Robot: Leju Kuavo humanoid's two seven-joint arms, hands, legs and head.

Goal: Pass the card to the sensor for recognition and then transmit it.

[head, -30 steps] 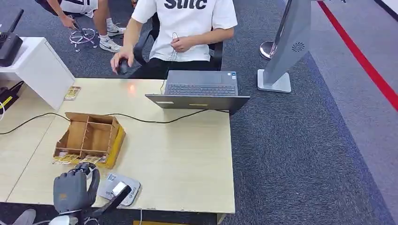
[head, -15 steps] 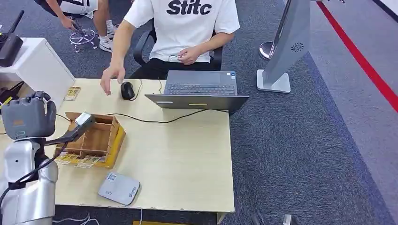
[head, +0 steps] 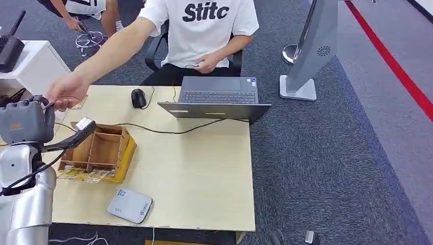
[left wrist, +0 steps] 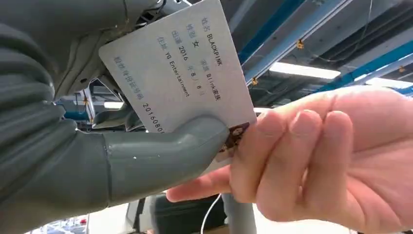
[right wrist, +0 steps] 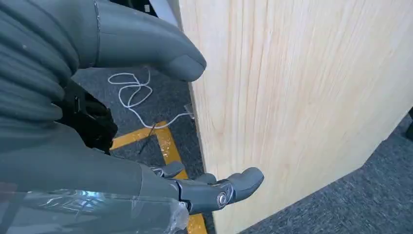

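While person's hand (left wrist: 311, 161) is now reaching in at 10 o'clock, left hand (head: 23, 121) fingers (left wrist: 160, 156) still pinching card (left wrist: 180, 78); handover starting. Right hand (right wrist: 122, 146) hanging, fingers apart, holding nothing.

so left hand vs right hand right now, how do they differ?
The left hand is raised and pinches the card, thumb pressed on its face; the right hand holds nothing, fingers apart. A person's hand grips the card's edge at the left hand; only the table's wood is near the right hand. Both are grey with ribbed covers.
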